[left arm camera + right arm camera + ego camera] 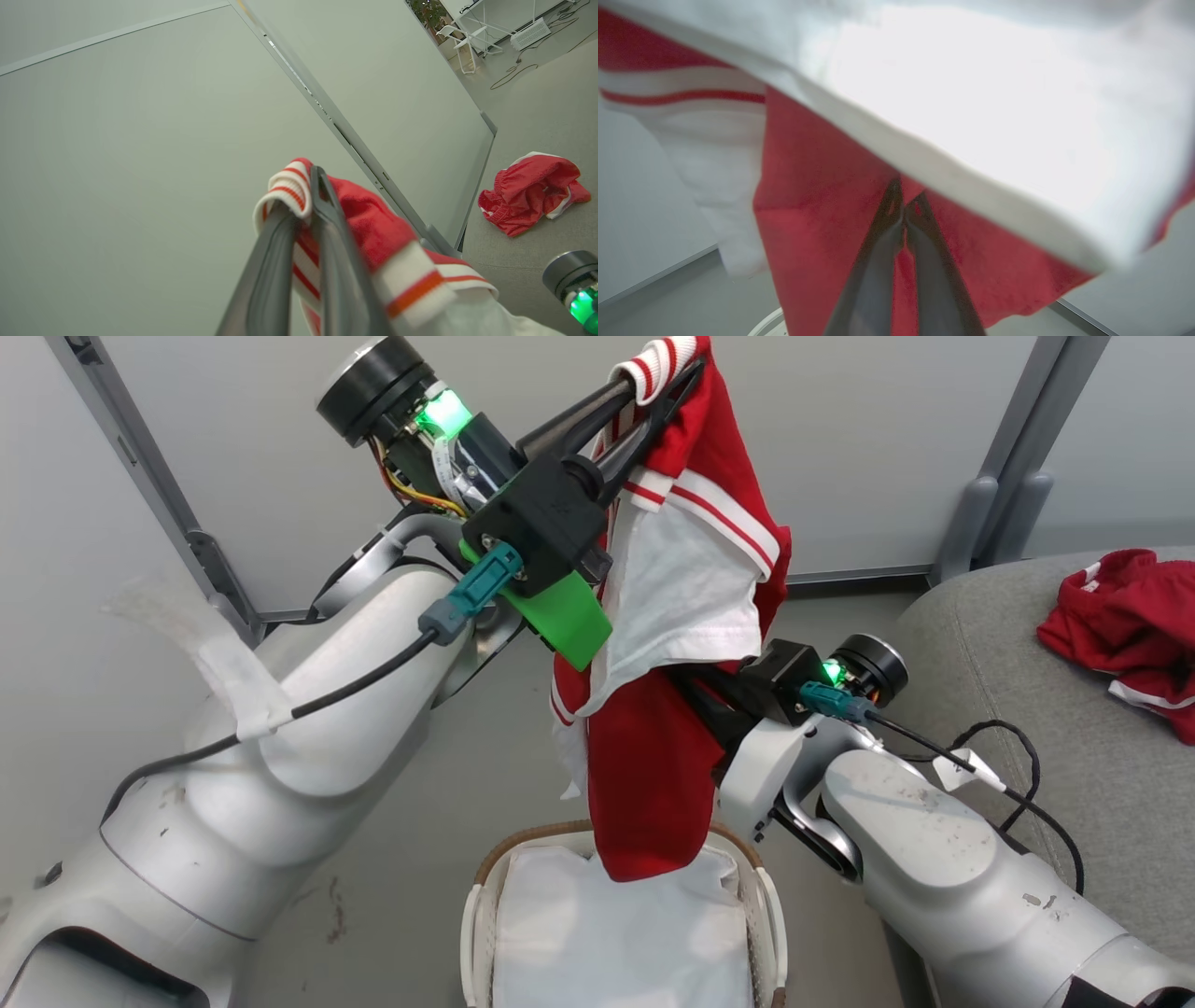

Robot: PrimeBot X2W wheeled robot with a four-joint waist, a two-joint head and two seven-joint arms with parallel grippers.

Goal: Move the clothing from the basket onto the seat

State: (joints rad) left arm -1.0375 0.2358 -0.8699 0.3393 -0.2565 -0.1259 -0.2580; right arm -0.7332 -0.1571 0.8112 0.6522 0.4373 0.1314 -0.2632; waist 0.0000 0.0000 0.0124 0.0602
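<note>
The red jersey (pixel 653 756) with white panels hangs in the air from top centre, its lower end above the white lining (pixel 607 933) of the basket (pixel 523 845). My left gripper (pixel 667 378) is shut on the jersey's striped collar (pixel 289 186), held high. My right gripper (pixel 906 210) has its fingers pressed together on the jersey's red cloth (pixel 822 196); in the head view its fingers show in part against the red cloth, with only the tips hidden under the white hem. The red shorts (pixel 1130 621) lie crumpled on the grey seat (pixel 1008 728), also seen from the left wrist as shorts (pixel 530 191).
Grey wall panels with a metal frame post (pixel 990 513) stand behind the arms. The basket rests on the grey floor (pixel 411 859), just left of the seat's rounded corner. A black cable (pixel 1018 747) loops from my right forearm over the seat's edge.
</note>
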